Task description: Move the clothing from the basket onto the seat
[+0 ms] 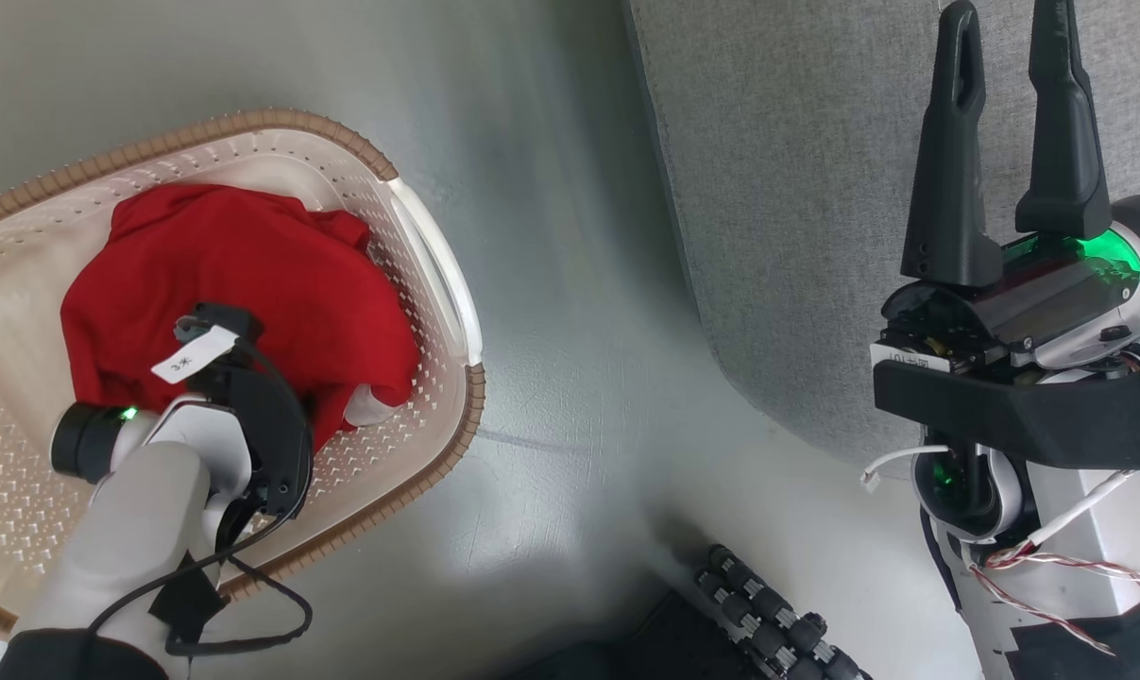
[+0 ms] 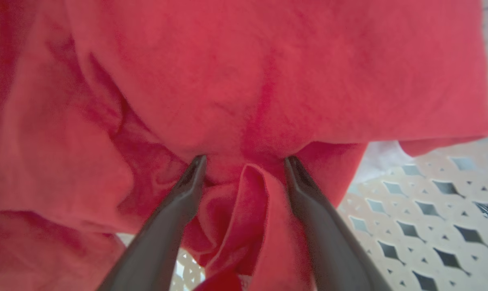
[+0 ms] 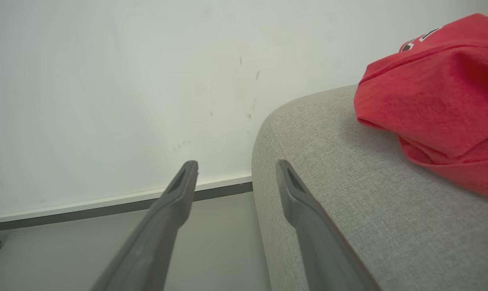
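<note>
The basket (image 1: 437, 312) stands on the grey floor (image 1: 551, 283) at the left, and the seat (image 1: 796, 189) lies at the right, a strip of bare floor between them. A heap of red clothing (image 1: 239, 283) sits inside the basket, bunched toward its far right part, with a bit of white cloth showing at its near right edge against the perforated wall. The left hand (image 2: 246, 161) reaches down into this heap. Its two dark fingers (image 2: 179, 210) stand apart, their tips pressed into the red cloth, and a raised fold of the cloth stands between them; the fingers are not clamped on it. A white paper tag (image 1: 192, 354) hangs on the left wrist, above the clothing. The right hand (image 1: 1007, 14) is held over the near left part of the seat, its fingers spread wide with nothing between them, pointing toward the seat's rounded edge and the pale wall (image 3: 106, 81) beyond. On the seat, to the right of that hand and apart from it, lies a crumpled red shirt (image 3: 438, 101) with part of a dark logo showing at its far edge.
</note>
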